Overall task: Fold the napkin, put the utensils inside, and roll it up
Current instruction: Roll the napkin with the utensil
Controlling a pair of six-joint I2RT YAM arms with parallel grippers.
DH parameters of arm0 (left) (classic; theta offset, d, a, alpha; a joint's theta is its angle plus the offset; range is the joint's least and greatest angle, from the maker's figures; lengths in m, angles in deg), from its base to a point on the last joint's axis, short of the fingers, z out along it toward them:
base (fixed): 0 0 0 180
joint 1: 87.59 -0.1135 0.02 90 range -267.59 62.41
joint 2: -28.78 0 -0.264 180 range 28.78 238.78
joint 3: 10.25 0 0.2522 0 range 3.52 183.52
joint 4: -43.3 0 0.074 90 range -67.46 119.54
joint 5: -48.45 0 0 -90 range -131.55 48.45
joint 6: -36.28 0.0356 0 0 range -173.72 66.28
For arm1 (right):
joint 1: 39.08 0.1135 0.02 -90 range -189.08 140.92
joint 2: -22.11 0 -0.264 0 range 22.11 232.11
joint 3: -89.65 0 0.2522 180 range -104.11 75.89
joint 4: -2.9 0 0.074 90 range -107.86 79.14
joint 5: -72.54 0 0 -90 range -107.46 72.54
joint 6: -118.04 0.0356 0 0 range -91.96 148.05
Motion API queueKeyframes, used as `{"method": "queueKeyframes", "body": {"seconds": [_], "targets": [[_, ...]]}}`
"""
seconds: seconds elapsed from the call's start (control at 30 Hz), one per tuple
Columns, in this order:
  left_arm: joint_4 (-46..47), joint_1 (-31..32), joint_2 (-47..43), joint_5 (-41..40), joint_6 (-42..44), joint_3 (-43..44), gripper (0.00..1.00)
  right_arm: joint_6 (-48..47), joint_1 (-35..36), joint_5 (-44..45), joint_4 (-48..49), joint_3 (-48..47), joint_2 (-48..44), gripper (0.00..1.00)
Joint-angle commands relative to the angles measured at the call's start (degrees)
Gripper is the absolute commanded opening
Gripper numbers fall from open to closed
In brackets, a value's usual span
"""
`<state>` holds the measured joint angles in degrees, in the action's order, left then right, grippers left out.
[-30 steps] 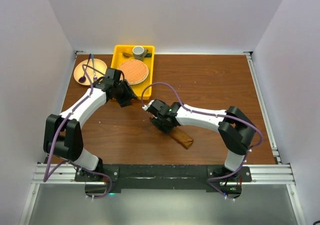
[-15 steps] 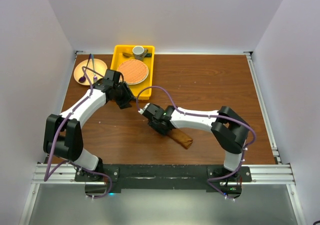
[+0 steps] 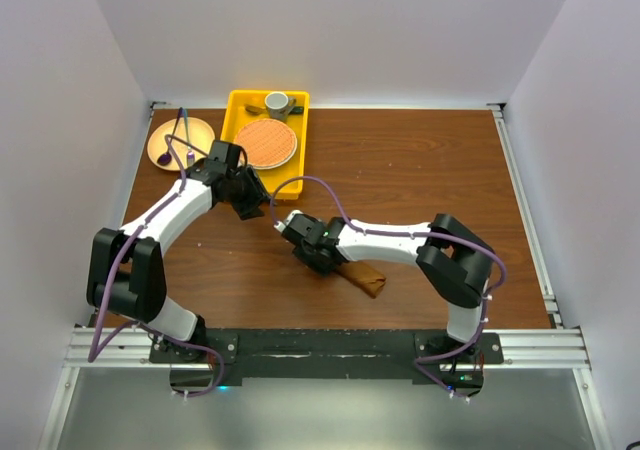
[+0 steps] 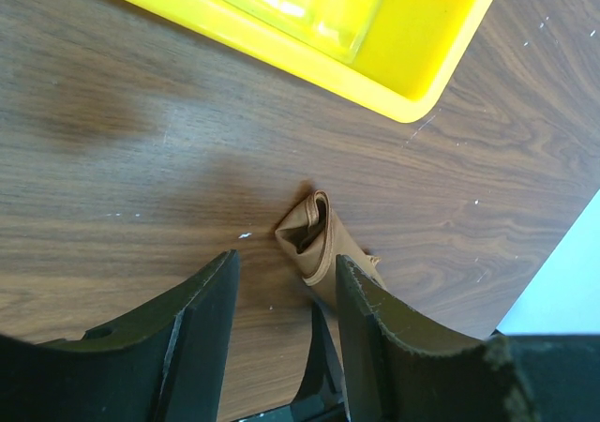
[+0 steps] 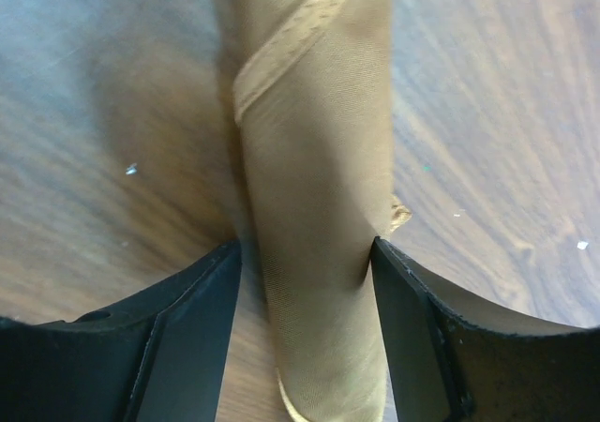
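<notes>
The napkin (image 3: pixel 366 276) lies on the table as a tight rust-brown roll, running diagonally. My right gripper (image 3: pixel 320 259) stands over its upper-left part. In the right wrist view the roll (image 5: pixel 314 159) passes between the two black fingers (image 5: pixel 187 328). The right finger touches the cloth and the left one shows a thin gap, so the right gripper (image 5: pixel 307 253) is open around the roll. My left gripper (image 3: pixel 250 202) hovers open and empty by the tray. Just past the left gripper's (image 4: pixel 281 281) tips is the roll's open end (image 4: pixel 314 239). The utensils are out of view.
A yellow tray (image 3: pixel 236 106) at the back left holds a round orange woven mat (image 3: pixel 267 142) and a grey cup (image 3: pixel 277 102). Its corner (image 4: pixel 412 66) is close ahead of the left gripper. A wooden plate (image 3: pixel 192 128) with a purple spoon (image 3: pixel 164 154) sits left of it.
My right gripper has moved down and a little left at the roll, and its jaws have eased off the cloth. The left arm has barely moved.
</notes>
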<state>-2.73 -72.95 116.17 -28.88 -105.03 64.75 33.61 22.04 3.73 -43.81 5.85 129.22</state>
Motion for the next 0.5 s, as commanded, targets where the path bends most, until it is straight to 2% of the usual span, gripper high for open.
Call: {"method": "queueKeyframes", "body": {"seconds": [0.0, 0.27, 0.33, 0.4, 0.43, 0.47], "targets": [[1.16, -0.57, -2.23, 0.78, 1.3, -0.67, 0.5, 1.56, 0.22, 5.35, 1.57, 1.4, 1.61, 0.6], [1.07, -0.75, -3.37, 0.78, 1.12, -2.08, 0.5, 2.43, -0.56, 7.12, 2.54, 2.1, 2.14, 0.37], [0.9, -1.01, -3.81, 0.69, 1.3, -2.08, 0.5, 2.35, -0.74, 2.56, 2.63, 1.66, 1.53, 0.3], [0.81, -1.36, -4.07, 0.87, 1.91, -1.91, 0.5, 2.61, -1.44, -1.31, 1.67, 0.26, 0.65, 0.17], [0.55, -1.45, -4.16, 0.87, 2.35, -1.47, 0.5, 2.61, -1.97, -8.2, 1.23, -0.44, 0.56, 0.15], [0.37, -1.54, -4.16, 0.87, 2.79, -1.12, 0.5, 2.61, -3.1, -11.23, 0.96, -1.4, 0.38, 0.14]]}}
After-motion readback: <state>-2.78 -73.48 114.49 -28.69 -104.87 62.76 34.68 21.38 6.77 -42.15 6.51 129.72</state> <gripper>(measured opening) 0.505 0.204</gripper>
